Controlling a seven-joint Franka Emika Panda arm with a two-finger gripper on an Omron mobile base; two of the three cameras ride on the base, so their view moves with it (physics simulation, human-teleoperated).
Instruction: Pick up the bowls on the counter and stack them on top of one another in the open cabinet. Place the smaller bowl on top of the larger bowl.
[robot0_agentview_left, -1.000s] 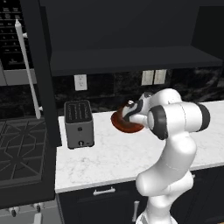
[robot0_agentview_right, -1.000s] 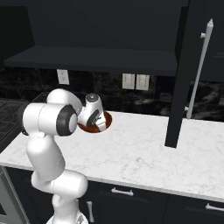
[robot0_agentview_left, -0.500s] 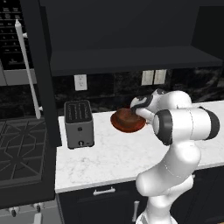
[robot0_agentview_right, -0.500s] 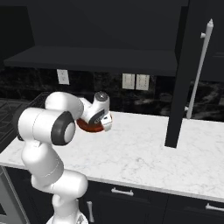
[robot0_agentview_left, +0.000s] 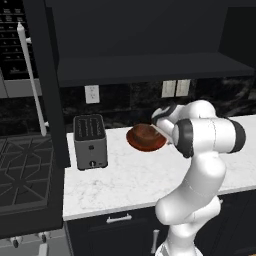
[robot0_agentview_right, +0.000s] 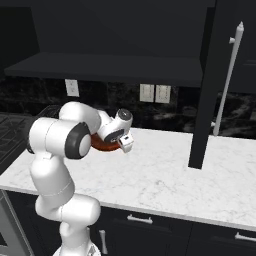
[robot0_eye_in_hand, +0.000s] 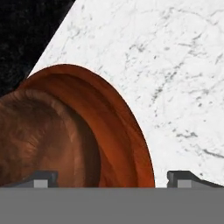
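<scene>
Left base view: two bowls sit nested on the white marble tabletop (robot0_agentview_left: 125, 175), near the dark back wall. The small bowl (robot0_agentview_left: 144, 133) is inside the large bowl (robot0_agentview_left: 145, 144), whose orange-red rim shows around it. A toaster (robot0_agentview_left: 90, 141) stands to the left, well apart. The white arm bends over from the right, its wrist just beside the bowls. The open cabinet (robot0_agentview_left: 150, 67) with its dark shelf is above; its door with a long white handle (robot0_agentview_left: 31, 77) hangs at left. A stove (robot0_agentview_left: 25, 175) is at far left.

Right base view: the hand (robot0_agentview_right: 126, 146) is low over the tabletop, just right of the large bowl's rim, the bowls mostly hidden by the arm. The second cabinet door stands at right.

Hand view: both bowls are at lower left, the small one inside the large. The finger tips (robot0_eye_in_hand: 188, 178) stand wide apart, released, holding nothing; one is over the small bowl, the other over marble, straddling the large bowl's rim.
</scene>
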